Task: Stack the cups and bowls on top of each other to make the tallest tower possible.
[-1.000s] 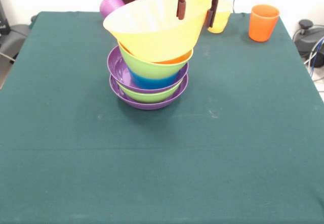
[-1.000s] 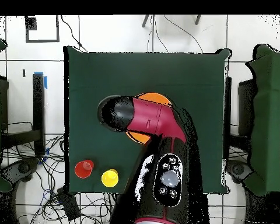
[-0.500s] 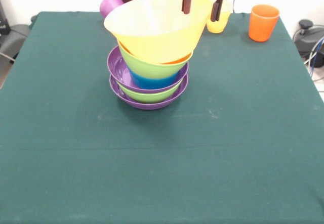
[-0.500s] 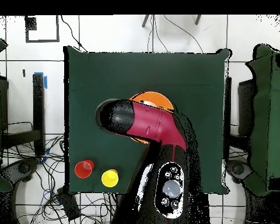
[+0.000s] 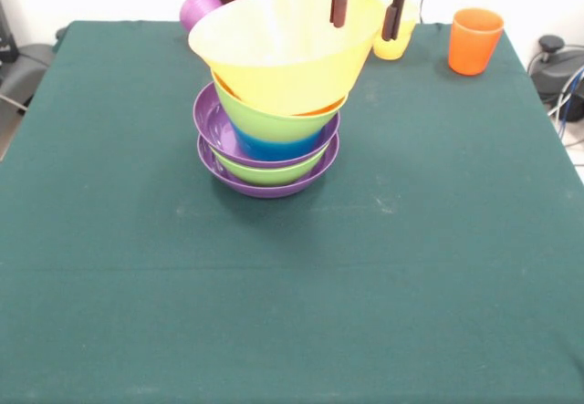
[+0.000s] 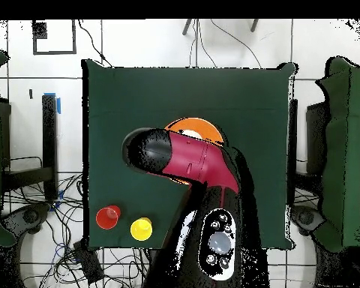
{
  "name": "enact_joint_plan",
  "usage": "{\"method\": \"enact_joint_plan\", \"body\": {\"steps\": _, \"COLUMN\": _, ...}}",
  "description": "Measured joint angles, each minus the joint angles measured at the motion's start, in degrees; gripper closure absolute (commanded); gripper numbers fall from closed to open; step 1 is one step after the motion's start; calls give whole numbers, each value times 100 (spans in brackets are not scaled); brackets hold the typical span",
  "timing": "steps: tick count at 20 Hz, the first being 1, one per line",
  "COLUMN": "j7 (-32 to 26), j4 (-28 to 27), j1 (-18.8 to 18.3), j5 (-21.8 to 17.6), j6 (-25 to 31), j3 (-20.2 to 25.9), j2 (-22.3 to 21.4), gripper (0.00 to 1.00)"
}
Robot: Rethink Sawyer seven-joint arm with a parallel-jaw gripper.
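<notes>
Bowls are already piled into the tower [image 5: 272, 103], which stands just below the gripper [image 5: 366, 14] and a little to its side in the front view. From the bottom I can see a wide purple bowl [image 5: 265, 178], a green bowl [image 5: 265, 172], a second purple bowl [image 5: 214, 121], a small blue bowl [image 5: 271, 145], another green bowl [image 5: 274, 119], a thin orange rim and, on top, the very large yellow bowl [image 5: 283, 48], which sits tilted, not level. The gripper hangs over the far edge of this yellow bowl with its two dark fingers [image 5: 338, 7] apart and nothing between them; one finger seems to be in front of the bowl's inside wall and the other just beyond its rim, but I cannot tell whether they touch it. Beyond the gripper, the yellow cup [image 5: 394, 41] stands very near, the orange cup [image 5: 474, 41] stands further to the side, and the purple cup [image 5: 200, 9] lies behind the tower on the opposite side. In the overhead view the red arm [image 6: 187, 161] covers most of the pile, and two cups [image 6: 124, 223] show near the table [image 5: 365, 285] edge. In my judgement the bowl part is done, and the three cups remain to be put on top.
</notes>
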Motion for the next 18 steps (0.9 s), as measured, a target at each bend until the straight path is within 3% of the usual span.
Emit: {"method": "enact_joint_plan", "body": {"steps": 18, "j7": 0, "j4": 1, "j1": 0, "j5": -1, "j6": 36, "j3": -2, "j2": -166, "gripper": 0}}
